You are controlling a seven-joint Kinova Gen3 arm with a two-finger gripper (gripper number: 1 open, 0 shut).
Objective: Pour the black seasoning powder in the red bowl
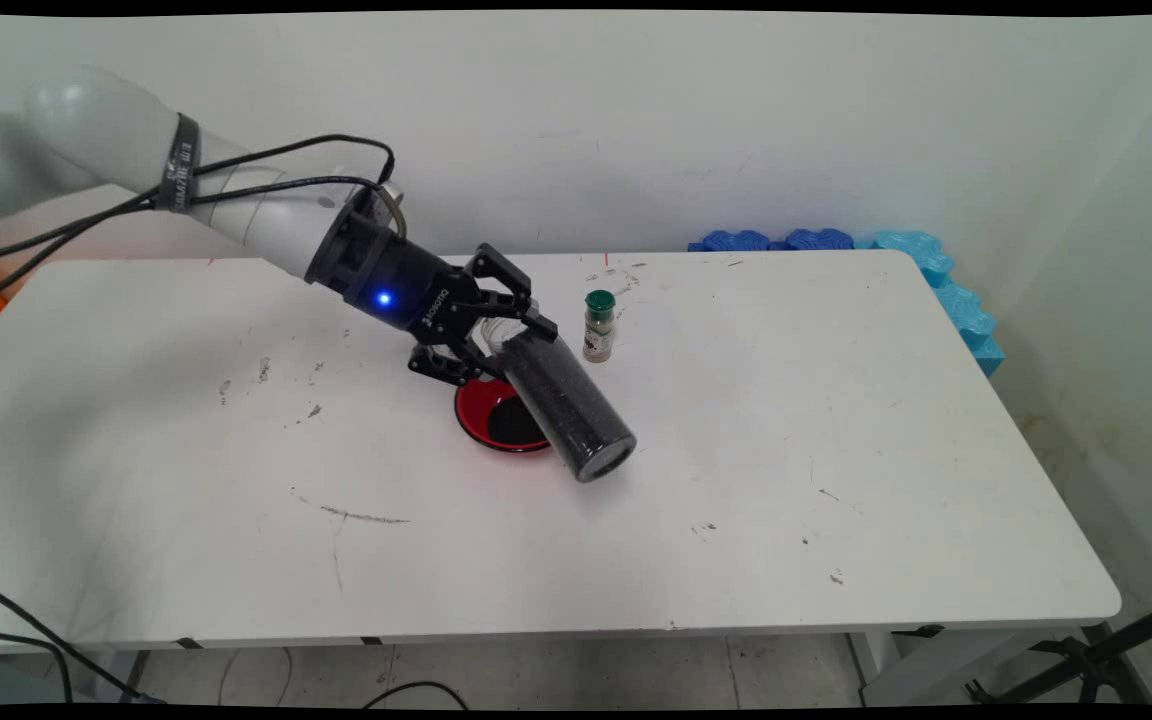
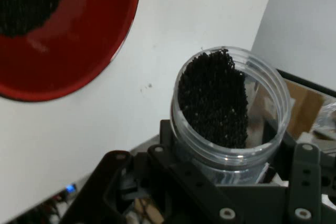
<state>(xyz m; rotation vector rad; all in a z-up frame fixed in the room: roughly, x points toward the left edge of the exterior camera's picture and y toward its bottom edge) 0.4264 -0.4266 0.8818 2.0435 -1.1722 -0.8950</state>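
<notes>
Over the red bowl, just off its right rim, I pinch a clear jar of black grains in my gripper. Its long axis tilts down and away from the bowl; the green-capped spice bottle stands beyond.

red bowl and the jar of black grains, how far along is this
Done: a heap of black grains already lies in the red bowl. In hand: the gripper grips the clear jar, tilted, much grain inside. Left: the green-capped bottle stands untouched.
</notes>
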